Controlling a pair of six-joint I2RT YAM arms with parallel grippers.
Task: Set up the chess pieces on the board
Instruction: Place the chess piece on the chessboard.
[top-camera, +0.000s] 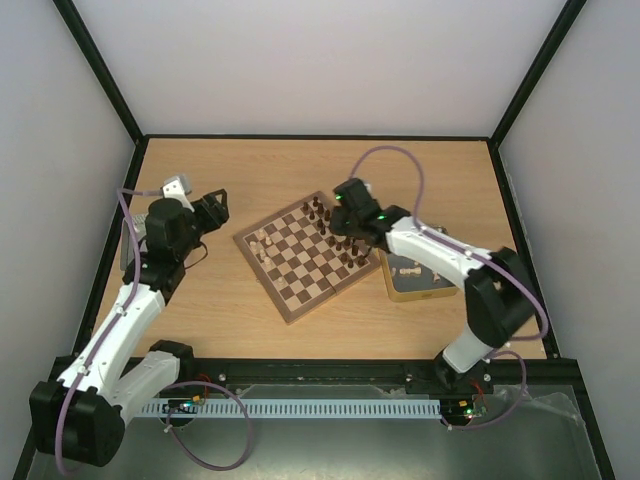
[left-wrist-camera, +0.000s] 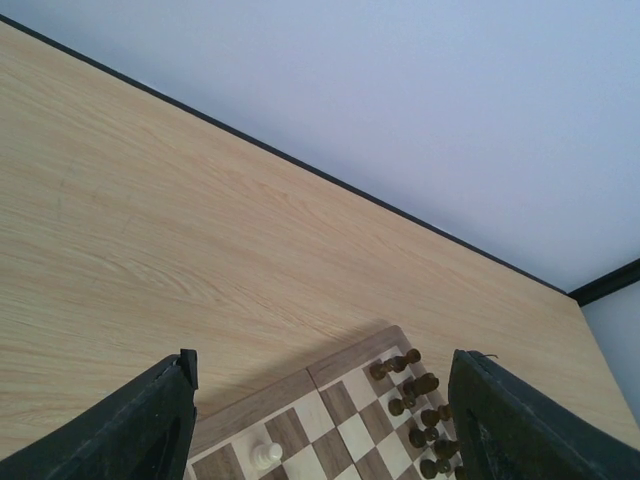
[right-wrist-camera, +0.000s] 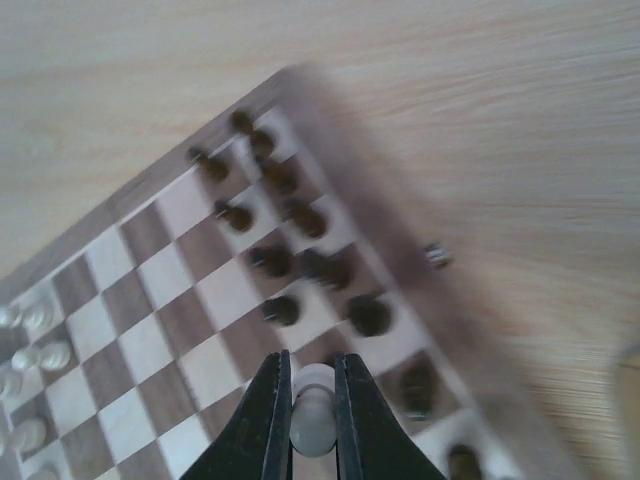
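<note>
Plainly the right gripper (right-wrist-camera: 312, 360) has its jaws drawn narrow around a single cream chessman (right-wrist-camera: 313, 418), pinched between the two black fingers with its rounded body showing below them. The wrist view is too blurred to tell which piece it is. It hangs over the chessboard (top-camera: 303, 276) at the side where the dark chessmen (top-camera: 336, 236) crowd together, while the other cream chessmen (top-camera: 262, 243) stand in a small group at the opposite edge. A few more pale pieces seem to lie in the tin (top-camera: 396, 291) just beside the board. The left gripper (left-wrist-camera: 325, 358) stands wide and holds nothing, off the board's left side above the bare table (top-camera: 200, 170), with a lone cream pawn (left-wrist-camera: 266, 455) in its wrist view. The held piece is probably very light, stiff turned wood, smooth enough to pivot or squirt out of a hard pinch, and top-heavy on a small base. It is best held across its waist or just under the head, with the base left free below the fingers so it can meet a square flat. The main risk, I would judge, is brushing the close-packed dark pieces, which should topple at a light touch.
</note>
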